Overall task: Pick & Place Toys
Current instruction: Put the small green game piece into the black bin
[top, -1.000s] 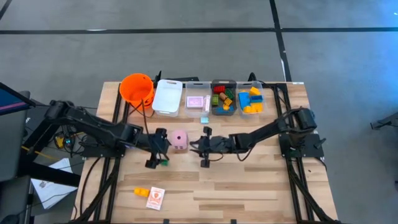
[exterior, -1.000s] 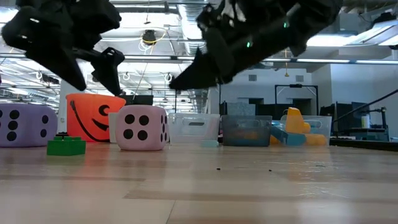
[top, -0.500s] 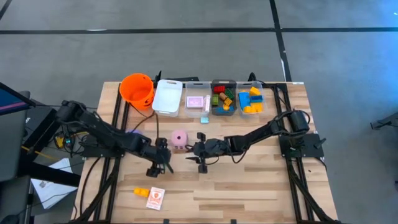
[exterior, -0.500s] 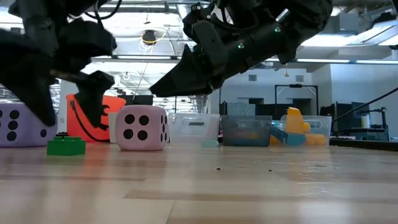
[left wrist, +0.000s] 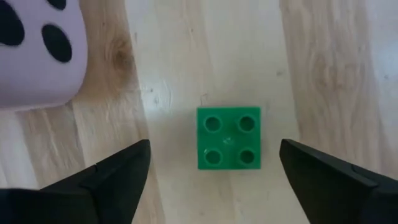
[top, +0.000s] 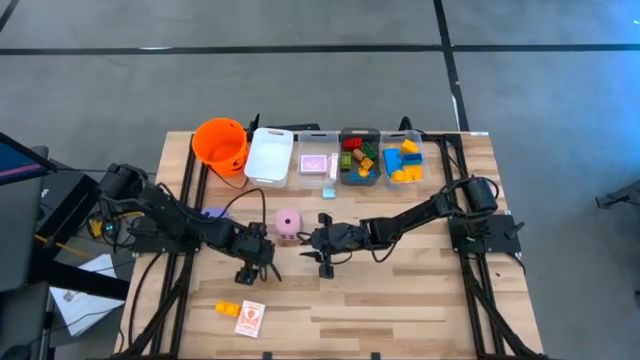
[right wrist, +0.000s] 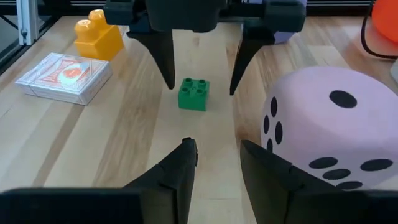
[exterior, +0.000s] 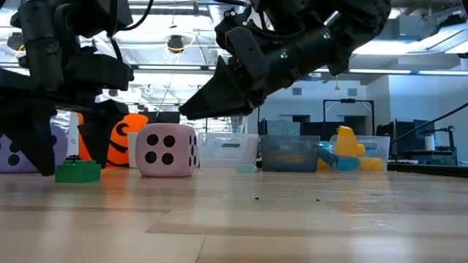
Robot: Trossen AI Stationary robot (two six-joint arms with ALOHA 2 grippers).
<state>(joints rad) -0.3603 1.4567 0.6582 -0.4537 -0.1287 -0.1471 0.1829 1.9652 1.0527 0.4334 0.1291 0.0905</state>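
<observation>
Left pincer [left wrist: 214, 168] astride green brick [left wrist: 228, 138]

green brick [left wrist: 228, 137] (four studs), pink die [right wrist: 323, 127] black dots, orange bucket [top: 220, 142], yellow brick [right wrist: 98, 35].

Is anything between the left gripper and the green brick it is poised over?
Nothing visible. The left gripper is open, one finger on each side of the green brick, with bare table around it. The purple die sits off to one side, clear of the fingers.

A glossy plastic green brick [left wrist: 228, 138] lies on the matt, grained wooden table [left wrist: 336, 74].
</observation>
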